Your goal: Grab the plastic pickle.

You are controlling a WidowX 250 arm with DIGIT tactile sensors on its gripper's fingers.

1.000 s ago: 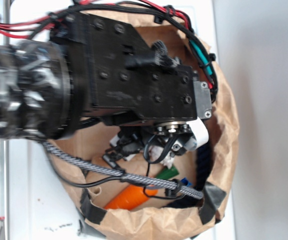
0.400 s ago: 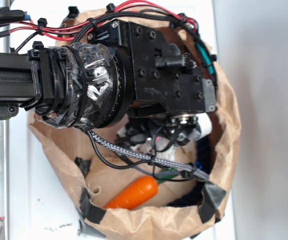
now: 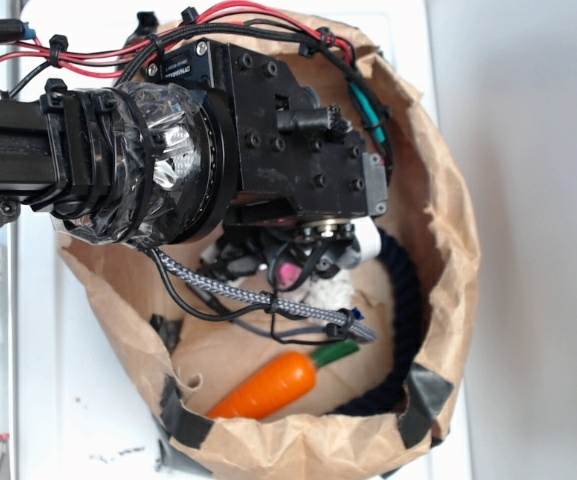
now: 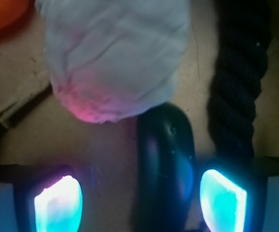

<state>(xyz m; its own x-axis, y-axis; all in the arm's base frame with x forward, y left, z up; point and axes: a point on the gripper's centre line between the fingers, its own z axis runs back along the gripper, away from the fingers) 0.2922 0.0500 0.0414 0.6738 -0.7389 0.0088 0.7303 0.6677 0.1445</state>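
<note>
Inside the paper bag point(image 3: 448, 250), the thick navy rope point(image 4: 236, 82) runs just right of the jaws and a white crumpled wad point(image 4: 115, 58) lies ahead. The plastic pickle point(image 4: 164, 164) lies between the spread, empty fingers of the gripper point(image 4: 140, 199), nearer the right pad point(image 4: 222, 198). Its long axis runs straight ahead, across the closing direction.

One paper bag point(image 3: 458, 250) holds the lot. Inside lie one orange carrot point(image 3: 268, 390), one thick dark rope point(image 3: 406, 300), one white crumpled cloth point(image 4: 115, 58) and one dark green pickle point(image 4: 163, 164). One gripper point(image 4: 140, 200) shows two glowing pads point(image 4: 58, 203). One braided cable point(image 3: 258, 297) crosses the bag.
</note>
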